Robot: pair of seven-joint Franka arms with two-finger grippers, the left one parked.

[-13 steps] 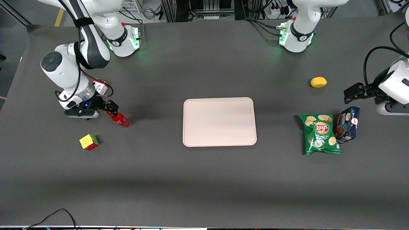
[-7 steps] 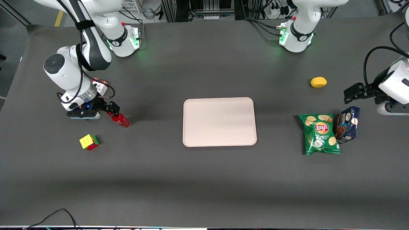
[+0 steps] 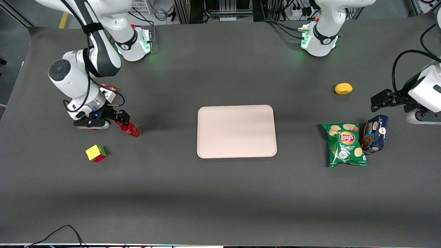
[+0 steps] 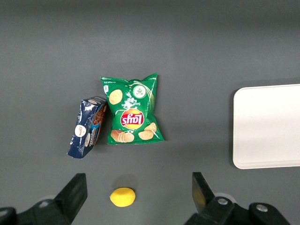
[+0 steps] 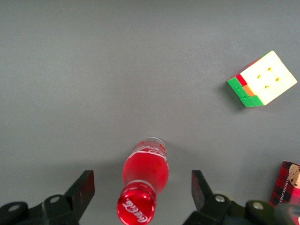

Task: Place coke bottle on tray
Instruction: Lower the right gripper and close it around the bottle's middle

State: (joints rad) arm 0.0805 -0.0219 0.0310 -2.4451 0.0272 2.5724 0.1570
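The claw (image 5: 140,197) hangs wide open over the upright coke bottle (image 5: 143,180), cap between its fingers. Best to descend centred and grip the neck squarely, so the bottle won't tip on the way to the tray (image 3: 236,131).

You were working in a robotics lab: arms bolted to a dark matted surface (image 3: 220,193), cables and metal racks (image 3: 213,8) alongside.

The gripper (image 5: 142,190) hangs low at the working arm's end of the table (image 3: 220,199). Near it lies a colour cube (image 3: 96,153), and a red checked box (image 3: 108,93) is just beside it. Well apart from it, toward the parked arm's end, are a green chips bag (image 3: 345,144), a blue cookie box (image 3: 375,134) and a lemon (image 3: 343,88).
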